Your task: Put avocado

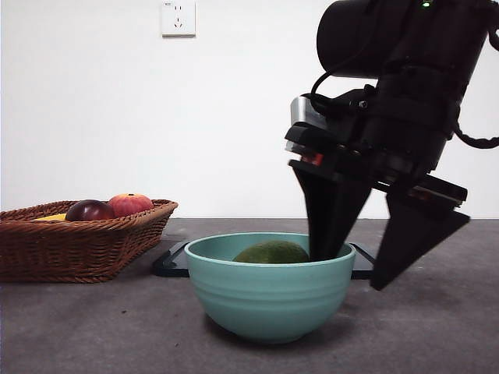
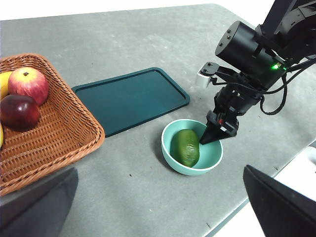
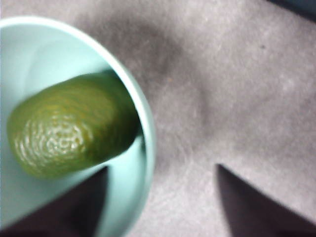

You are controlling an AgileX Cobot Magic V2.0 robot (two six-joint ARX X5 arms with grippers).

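The avocado (image 1: 271, 252) (image 2: 185, 146) (image 3: 69, 133), dull olive-green, lies on its side inside a teal bowl (image 1: 269, 300) (image 2: 195, 172) (image 3: 148, 143) on the grey table. My right gripper (image 1: 351, 273) (image 2: 210, 138) (image 3: 161, 170) hangs open over the bowl's rim. One of its jaws reaches inside the bowl next to the avocado, while the other stays outside the wall. Nothing is held between them. My left gripper (image 2: 159, 170) is open and empty, high above the table and away from the bowl.
A wicker basket (image 1: 86, 249) (image 2: 59, 133) beside the bowl holds a dark maroon fruit (image 1: 88, 210) (image 2: 19, 111), a red-orange fruit (image 1: 130, 204) (image 2: 28, 84) and something yellow. A dark teal tray (image 1: 168, 261) (image 2: 131, 98) lies flat behind the bowl. The table edge (image 2: 232, 212) runs near the bowl.
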